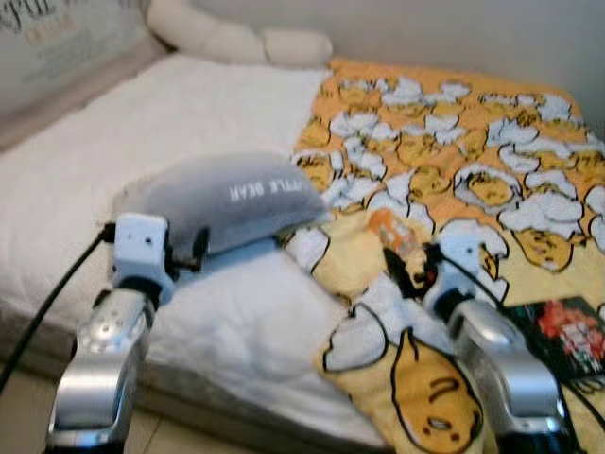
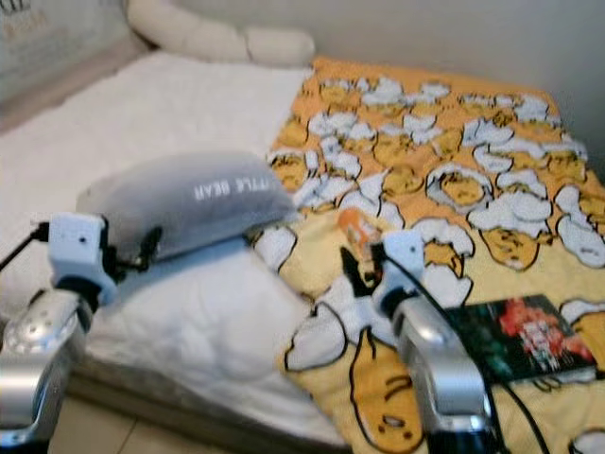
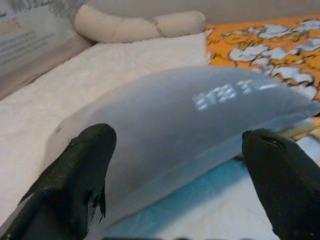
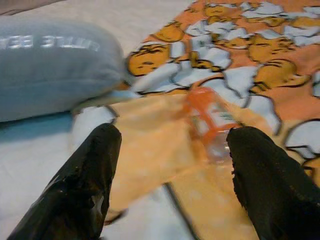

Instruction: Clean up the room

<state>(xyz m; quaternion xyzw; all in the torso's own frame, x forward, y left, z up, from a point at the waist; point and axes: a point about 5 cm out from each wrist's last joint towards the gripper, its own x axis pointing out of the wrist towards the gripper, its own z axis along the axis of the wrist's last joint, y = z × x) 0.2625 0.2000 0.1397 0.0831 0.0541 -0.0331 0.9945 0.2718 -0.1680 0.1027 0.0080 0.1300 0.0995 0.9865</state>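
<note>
Step now: I think the robot is going for the orange bottle [image 4: 207, 122] on the bed, to tidy it away.
Where the bottle is: it lies on its side on the yellow cartoon blanket [image 1: 473, 170], at about 3 o'clock from the grey pillow [image 1: 222, 199].
Right pincer [image 4: 170, 170]: its two black fingers are spread wide. The bottle sits just past the tips, closer to one finger than the other. It holds nothing.
Left pincer [image 3: 180, 170]: spread wide too, holding nothing, and pointing at the near side of the grey pillow.
How to do it well: I would shift the right pincer so the bottle sits in the middle of the gap. Then push forward until the fingers are on both sides of the bottle. Then squeeze softly, since the bottle looks thin and clear.
Watch out: the blanket is soft and bumpy, so a finger could catch the cloth, or the bottle could roll.
Bottles: one.
Pillows: one grey one, one large printed one at the upper left, plus one long cream cushion [image 1: 236, 38] at 12 o'clock, at the top of the bed.
Blankets: one.
Books: one dark book [image 2: 525, 336], at about 4 o'clock from the bottle.
Pincers: two.
</note>
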